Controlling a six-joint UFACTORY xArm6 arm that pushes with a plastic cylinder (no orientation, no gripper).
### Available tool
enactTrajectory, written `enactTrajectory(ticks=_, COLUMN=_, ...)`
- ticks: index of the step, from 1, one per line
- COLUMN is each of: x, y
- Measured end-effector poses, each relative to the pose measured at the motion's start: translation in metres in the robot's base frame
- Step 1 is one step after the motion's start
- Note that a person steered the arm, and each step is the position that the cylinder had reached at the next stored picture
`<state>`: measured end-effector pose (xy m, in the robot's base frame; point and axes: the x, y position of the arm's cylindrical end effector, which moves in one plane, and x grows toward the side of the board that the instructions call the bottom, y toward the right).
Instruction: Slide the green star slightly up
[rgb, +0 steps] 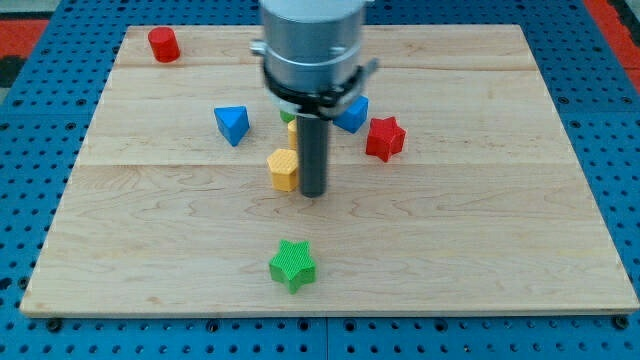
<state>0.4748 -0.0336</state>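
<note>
The green star (292, 265) lies on the wooden board (480, 240) near the view's bottom, a little left of the middle. My tip (313, 192) stands above it in the view, well apart from it, and right beside the yellow hexagon block (283, 169) on that block's right. The arm's grey body hides part of the board behind the rod.
A blue triangular block (232, 124) lies left of the rod. A blue block (353, 113) and a red star (384, 138) lie to its right. A red cylinder (163, 45) stands at the top left. A green block (287, 116) and a yellow piece peek out behind the rod.
</note>
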Motion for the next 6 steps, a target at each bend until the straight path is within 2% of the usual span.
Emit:
enactTrajectory(ticks=1, x=-0.007, y=-0.05)
enactTrajectory(ticks=2, x=0.052, y=-0.054)
enactTrajectory(ticks=3, x=0.138, y=-0.058)
enactTrajectory(ticks=4, x=0.142, y=-0.031)
enactTrajectory(ticks=5, x=0.122, y=0.01)
enactTrajectory(ticks=6, x=0.089, y=0.015)
